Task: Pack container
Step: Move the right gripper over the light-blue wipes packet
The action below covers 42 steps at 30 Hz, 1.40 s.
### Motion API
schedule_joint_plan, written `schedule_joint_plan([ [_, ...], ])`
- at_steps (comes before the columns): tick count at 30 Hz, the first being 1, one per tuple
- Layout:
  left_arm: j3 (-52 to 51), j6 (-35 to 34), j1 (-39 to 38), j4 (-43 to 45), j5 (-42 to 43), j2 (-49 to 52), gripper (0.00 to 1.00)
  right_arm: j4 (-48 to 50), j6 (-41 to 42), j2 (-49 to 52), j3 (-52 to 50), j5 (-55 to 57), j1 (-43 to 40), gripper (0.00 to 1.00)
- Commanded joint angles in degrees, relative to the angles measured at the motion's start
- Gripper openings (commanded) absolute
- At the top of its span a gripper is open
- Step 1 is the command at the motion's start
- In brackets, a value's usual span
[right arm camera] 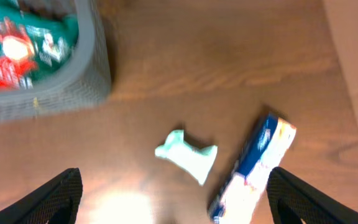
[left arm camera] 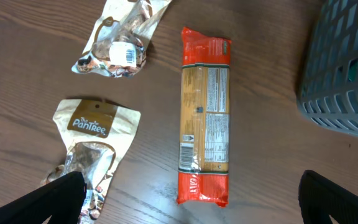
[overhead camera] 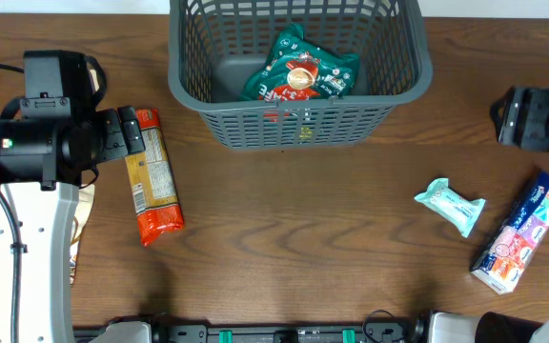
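Far-centre on the bench (overhead camera: pixel 303 248): basket (overhead camera: pixel 294 124) stands upright, its back rim cut off by the top of the overhead frame. One green packet (overhead camera: pixel 303 71) lies inside, near the middle and tilted.

Left of the basket, apart from it: long orange packet (overhead camera: pixel 151 176) flat on the bench, label side up, long axis running roughly front to back. Left gripper (left arm camera: pixel 191 205) is spread wide and holds nothing. Its fingertips (left arm camera: pixel 61 196) show at the bottom corners of the left wrist view, well clear on either side of the packet's red end. Can't tell how high it is above the packet.

Further left: PanTree pouch (left arm camera: pixel 95 143) and a crumpled foil pouch (left arm camera: pixel 120 37), both flat and not touching each other. In the overhead view they're mostly hidden under the left arm.

Right side: mint wrapper (overhead camera: pixel 449 205) and blue box (overhead camera: pixel 522 233) lie near each other, not touching, well apart from the basket. The box lies at an angle near the right edge.

Right gripper (right arm camera: pixel 179 199) is spread wide too and empty, above the bench. Wrapper and box sit ahead of it in the right wrist view, basket corner at top left. That view is blurred, so no print is readable.
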Motion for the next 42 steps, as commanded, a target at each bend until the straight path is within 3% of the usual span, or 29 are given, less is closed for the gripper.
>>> schedule_joint_plan([
  [1, 0.1, 0.3, 0.3, 0.1, 0.1, -0.1, 0.99, -0.6, -0.1, -2.4, -2.2, -4.0, -0.3, 0.82],
  [6, 0.1, 0.3, 0.3, 0.1, 0.3, -0.1, 0.99, -0.6, -1.4, -10.7, -13.5, -10.0, -0.2, 0.82],
  [13, 0.1, 0.3, 0.3, 0.6, 3.3, -0.1, 0.99, 0.1, -6.5, -25.1, -41.6, -9.6, -0.1, 0.87],
  [16, 0.1, 0.3, 0.3, 1.0, 3.3, -0.1, 0.99, 6.5, -8.1, -29.0, -52.2, -5.1, -0.2, 0.90],
  [19, 0.1, 0.3, 0.3, 1.2, 3.3, -0.1, 0.99, 14.1, -12.1, -29.8, -59.3, 1.0, -0.2, 0.99],
  [33, 0.1, 0.3, 0.3, 0.5, 3.3, -0.1, 0.99, 29.7, -49.7, -5.4, -62.9, -3.1, -0.2, 0.99],
  [42, 0.1, 0.3, 0.3, 0.5, 3.3, -0.1, 0.99, 39.1, -53.0, 3.7, -62.9, -1.8, -4.9, 0.99],
])
